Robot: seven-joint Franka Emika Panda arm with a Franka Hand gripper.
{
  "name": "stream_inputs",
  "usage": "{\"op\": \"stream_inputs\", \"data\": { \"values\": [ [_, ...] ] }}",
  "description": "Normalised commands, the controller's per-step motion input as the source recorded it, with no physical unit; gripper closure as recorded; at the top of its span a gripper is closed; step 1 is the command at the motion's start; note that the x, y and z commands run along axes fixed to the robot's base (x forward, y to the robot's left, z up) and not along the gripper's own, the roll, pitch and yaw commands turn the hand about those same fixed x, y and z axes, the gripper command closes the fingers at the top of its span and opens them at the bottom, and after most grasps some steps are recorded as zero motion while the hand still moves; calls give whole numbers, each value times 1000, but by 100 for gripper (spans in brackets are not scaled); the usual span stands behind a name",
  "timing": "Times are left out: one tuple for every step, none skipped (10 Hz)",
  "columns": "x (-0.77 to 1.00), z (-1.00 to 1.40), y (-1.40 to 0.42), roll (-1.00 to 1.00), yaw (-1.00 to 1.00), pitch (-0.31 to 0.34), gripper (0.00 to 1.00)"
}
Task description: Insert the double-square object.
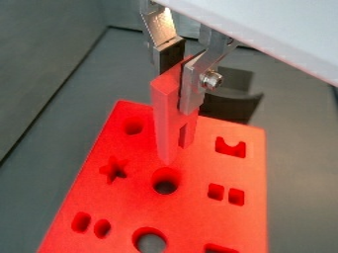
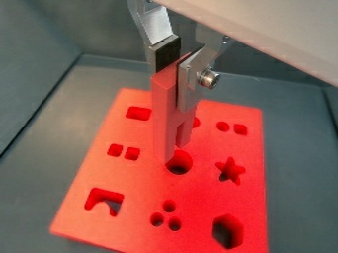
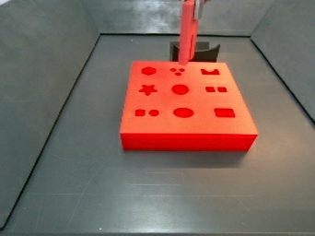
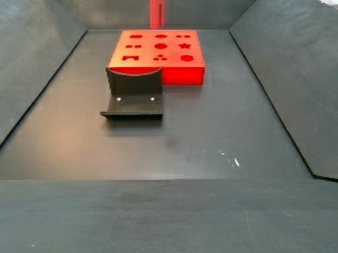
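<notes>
The gripper [image 1: 183, 71] is hanging above the red block [image 1: 79, 208], its silver fingers [image 1: 193, 87] closed on the upper end of the stick [image 1: 165, 124], which is pointing straight down. In both wrist views the stick [image 2: 165, 114] is upright between the fingers [image 2: 192, 84], its lower tip hovering over the block [image 2: 132, 183] close to a round hole [image 2: 179, 163]; whether the tip is touching the block's top face cannot be told.

The block is lying flat on the dark grey floor [image 3: 74, 184], its top cut with shaped holes: a star [image 1: 115, 170], a round hole [image 1: 165, 182], a pair of small squares [image 1: 226, 193] and others.

In a side view the stick [image 3: 189, 26] is showing as a vertical red bar over the block's [image 3: 185, 115] far edge, with the fixture [image 3: 194, 51] standing on the floor just behind that edge; the gripper itself is out of that picture, but for its fingertips at the top edge. In a side view from the opposite end, the fixture [image 4: 133, 99] is sitting against the block's [image 4: 158, 57] near side, and the stick [image 4: 157, 14] is rising beyond the block, toward the far wall.
</notes>
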Motion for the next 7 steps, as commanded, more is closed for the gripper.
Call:
{"op": "stream_inputs", "data": {
  "values": [
    [0,-74,0,0,-1000,0,100],
    [0,0,0,0,-1000,0,100],
    [0,0,0,0,-1000,0,100],
    [0,0,0,0,-1000,0,100],
    [0,0,0,0,-1000,0,100],
    [0,0,0,0,-1000,0,100],
    [46,0,0,0,-989,0,100]
  ]
}}
